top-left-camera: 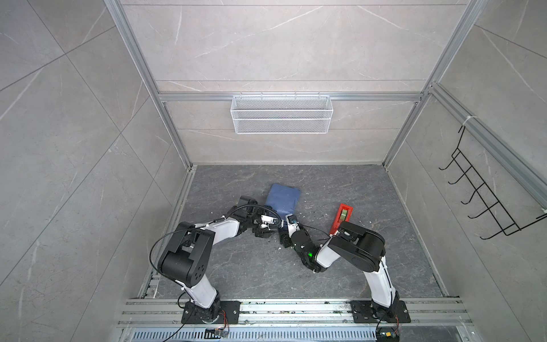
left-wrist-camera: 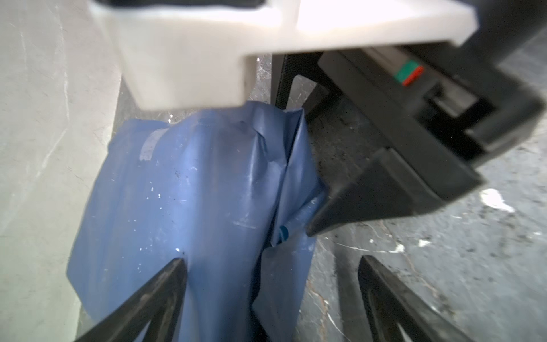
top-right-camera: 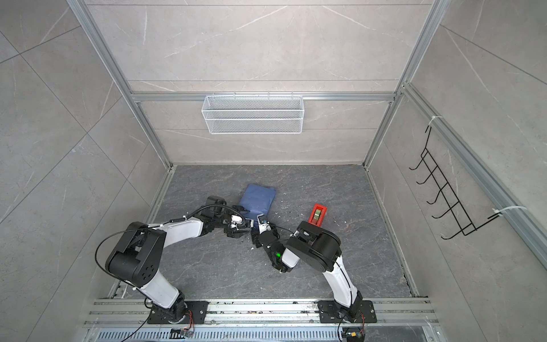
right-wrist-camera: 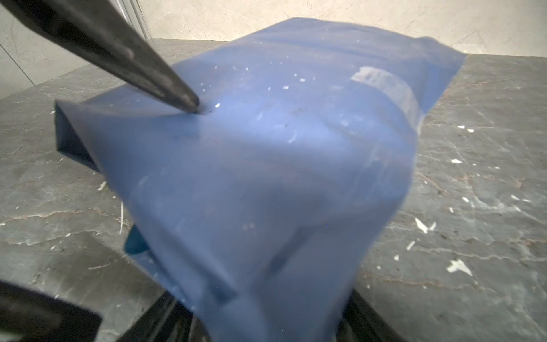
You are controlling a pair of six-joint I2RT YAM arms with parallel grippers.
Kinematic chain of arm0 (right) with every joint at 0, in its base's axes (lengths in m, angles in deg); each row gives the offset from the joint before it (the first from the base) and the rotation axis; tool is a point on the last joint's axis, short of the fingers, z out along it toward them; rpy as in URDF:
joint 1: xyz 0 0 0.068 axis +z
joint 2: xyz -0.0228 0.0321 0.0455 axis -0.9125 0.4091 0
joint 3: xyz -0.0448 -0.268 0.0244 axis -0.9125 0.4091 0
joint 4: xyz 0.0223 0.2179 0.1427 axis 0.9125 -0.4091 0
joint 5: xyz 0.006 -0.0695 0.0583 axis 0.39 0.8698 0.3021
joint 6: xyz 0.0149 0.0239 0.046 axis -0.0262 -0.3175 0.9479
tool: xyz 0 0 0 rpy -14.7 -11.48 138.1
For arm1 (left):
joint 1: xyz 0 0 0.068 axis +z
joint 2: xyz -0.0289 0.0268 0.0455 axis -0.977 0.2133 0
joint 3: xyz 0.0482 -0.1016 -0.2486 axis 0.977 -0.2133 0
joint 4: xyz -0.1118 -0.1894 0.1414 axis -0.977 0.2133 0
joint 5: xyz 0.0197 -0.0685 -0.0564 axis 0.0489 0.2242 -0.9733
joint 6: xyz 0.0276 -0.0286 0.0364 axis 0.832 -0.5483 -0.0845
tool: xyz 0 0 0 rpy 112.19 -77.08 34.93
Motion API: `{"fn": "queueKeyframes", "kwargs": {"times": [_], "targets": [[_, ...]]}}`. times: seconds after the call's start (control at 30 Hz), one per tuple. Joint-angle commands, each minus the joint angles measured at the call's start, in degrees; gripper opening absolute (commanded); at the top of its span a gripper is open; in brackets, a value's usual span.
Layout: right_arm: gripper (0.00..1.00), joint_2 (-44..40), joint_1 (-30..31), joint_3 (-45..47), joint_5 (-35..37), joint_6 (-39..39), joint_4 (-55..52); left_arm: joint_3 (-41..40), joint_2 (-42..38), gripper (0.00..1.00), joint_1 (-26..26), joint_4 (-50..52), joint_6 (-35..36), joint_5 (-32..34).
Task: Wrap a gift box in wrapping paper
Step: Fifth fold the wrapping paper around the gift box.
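- Blue wrapping paper, one creased bundle, lies mid-worktop between your two arms. The gift box is hidden, so you cannot see it.
- One red tape dispenser stands well apart on the right, beside the right arm's elbow. One white mesh basket and one black hook rack hang on the walls.
- The bundle sits clear of every worktop edge, with bare stone behind it and to both sides.
- Your left pincer is spread wide and released, one fingertip resting on the paper's top.
- Your right pincer straddles the bundle's near end. Whether it clamps, you cannot tell.
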Motion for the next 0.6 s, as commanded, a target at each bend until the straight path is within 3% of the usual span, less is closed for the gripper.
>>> {"fn": "queueKeyframes", "kwargs": {"times": [0.0,0.2,0.43,0.57], "targets": [[0.73,0.8,-0.4,-0.8,-0.2,0.8,0.5,-0.3,-1.4,1.00,2.7,6.9,2.0,-0.6],[0.72,1.0,-0.4,-0.9,-0.7,0.8,0.9,2.6,-0.2,1.00,7.1,8.1,5.6,-1.5],[0.71,0.9,-0.5,-1.9,-1.6,0.7,0.4,5.4,1.8,0.99,7.5,8.3,5.7,-3.4],[0.72,-0.3,-0.6,-2.3,-1.8,0.4,-1.2,6.2,3.9,0.94,7.4,8.2,5.4,-3.9]]}}
